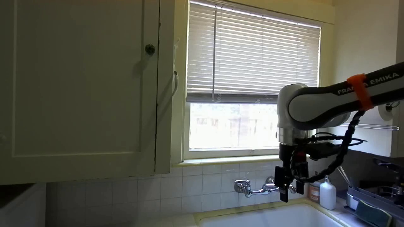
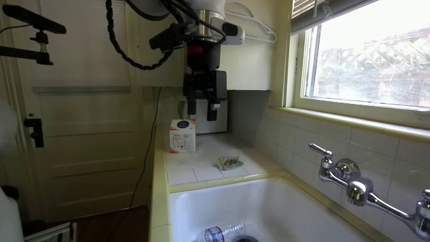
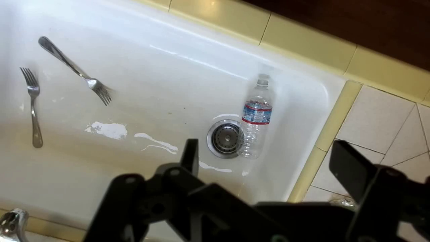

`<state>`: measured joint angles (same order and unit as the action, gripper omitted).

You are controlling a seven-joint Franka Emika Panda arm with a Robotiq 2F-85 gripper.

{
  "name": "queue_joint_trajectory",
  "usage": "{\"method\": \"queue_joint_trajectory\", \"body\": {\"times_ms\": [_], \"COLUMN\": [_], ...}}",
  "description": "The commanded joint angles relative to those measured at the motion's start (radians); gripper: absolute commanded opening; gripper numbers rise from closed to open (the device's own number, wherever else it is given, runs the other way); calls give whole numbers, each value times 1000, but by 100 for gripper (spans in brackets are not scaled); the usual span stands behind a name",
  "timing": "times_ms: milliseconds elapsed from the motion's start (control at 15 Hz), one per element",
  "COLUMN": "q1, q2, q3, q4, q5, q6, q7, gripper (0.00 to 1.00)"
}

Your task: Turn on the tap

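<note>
The tap (image 2: 360, 188) is silver and very shiny, with bright spots and dark spots on it. It is fixed to the white tile wall (image 2: 302, 144), over one long side of the sink (image 2: 268, 190). In an exterior view it is lower than the hand (image 2: 202, 116), over toward the window (image 2: 373, 60), and apart from it. In an exterior view the hand hangs in front of one end of the tap (image 1: 269, 187) and hides some of it. The tap has a bar (image 2: 389, 207), which is its long part, and a short, fat spout (image 2: 359, 195) in the middle. The bar runs along the wall, side to side, while the hand points straight down. The spout sticks out from the wall and its mouth looks down at the sink. One handle (image 2: 319, 150) is a little stick that points out from the wall and up a bit. The other handle (image 2: 426, 197) is partly cut off by the edge of an exterior view. The hand's two fingers (image 3: 190, 154) are spread wide, with a gap between them. Lower than the hand, in the sink, a clear bottle (image 3: 256, 116) with a blue and red label lies over the edge of the drain (image 3: 224, 138). One fork (image 3: 75, 70) and another fork (image 3: 34, 107) lie in the sink too, off to the side of the hand
</note>
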<state>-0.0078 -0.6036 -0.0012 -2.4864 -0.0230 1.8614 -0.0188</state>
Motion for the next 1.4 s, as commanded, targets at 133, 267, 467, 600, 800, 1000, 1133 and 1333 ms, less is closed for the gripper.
{"method": "queue_joint_trajectory", "body": {"times_ms": [133,267,467,600,800,1000,1133,1333], "q1": [2,2,2,2,-4,-33,-66,-115], "q2": [0,0,0,0,5,43,90,176], "q3": [-2,-2,-2,-2,0,-2,-7,-18], "q4": [2,2,2,2,1,11,27,64], "q5": [-1,-1,-1,-1,-5,-9,-19,-28], "q6": [-2,-2,-2,-2,9,66,134,231], "q7": [1,1,1,1,14,73,130,205], "gripper": [100,100,100,100,100,100,100,100]}}
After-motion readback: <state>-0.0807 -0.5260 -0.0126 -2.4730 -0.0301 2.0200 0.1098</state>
